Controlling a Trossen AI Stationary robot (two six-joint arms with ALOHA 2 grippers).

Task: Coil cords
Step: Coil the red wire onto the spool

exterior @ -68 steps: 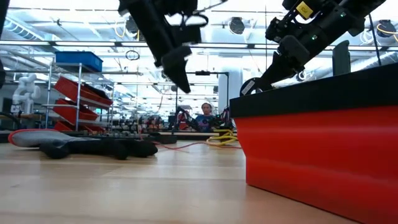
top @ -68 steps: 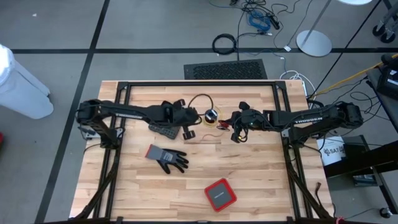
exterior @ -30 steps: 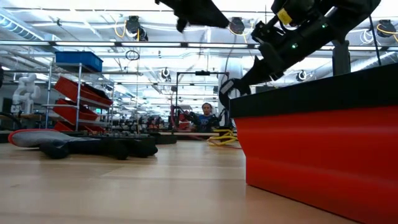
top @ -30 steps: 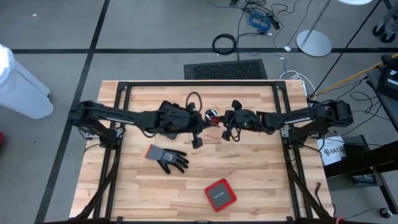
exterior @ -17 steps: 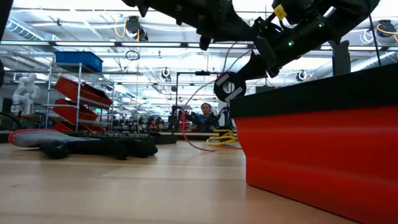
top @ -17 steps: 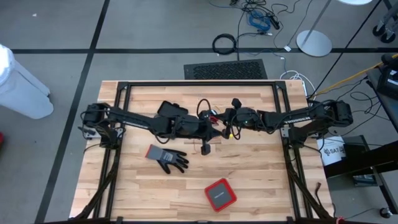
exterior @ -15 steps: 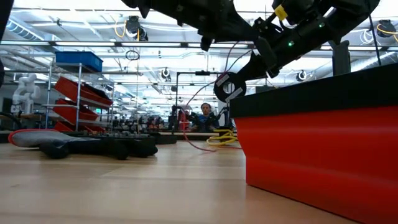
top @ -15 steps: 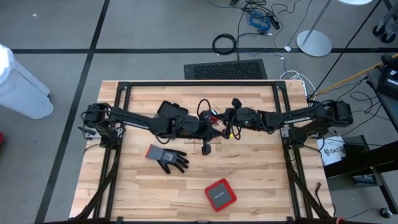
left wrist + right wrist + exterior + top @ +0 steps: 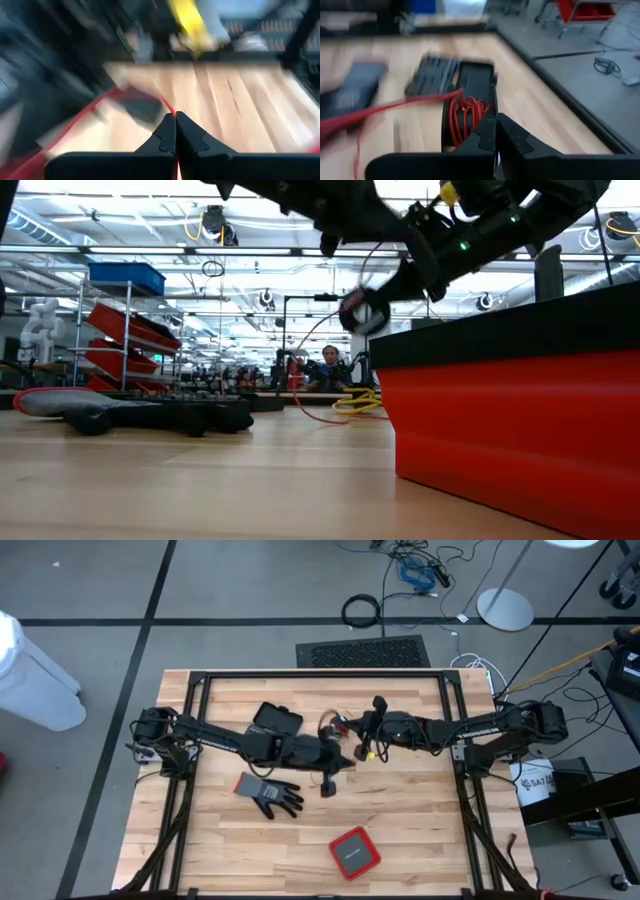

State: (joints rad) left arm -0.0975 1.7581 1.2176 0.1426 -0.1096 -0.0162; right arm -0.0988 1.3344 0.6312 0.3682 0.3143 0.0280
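Above the middle of the tabletop (image 9: 400,800), both arms are meeting. Left pincer (image 9: 175,131) is showing its fingers pressed together on the red wire (image 9: 75,120), which is running between them. Right pincer (image 9: 496,131) is likewise closed, clamping a small coil of that red wire (image 9: 465,112) at its tips. Nearer the front, a grey glove (image 9: 268,793) and a red box (image 9: 353,852) are lying apart.

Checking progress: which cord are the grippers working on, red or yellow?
The red cord, wound between the right gripper fingers; the left gripper pinches its strand. The yellow cord lies in the background.
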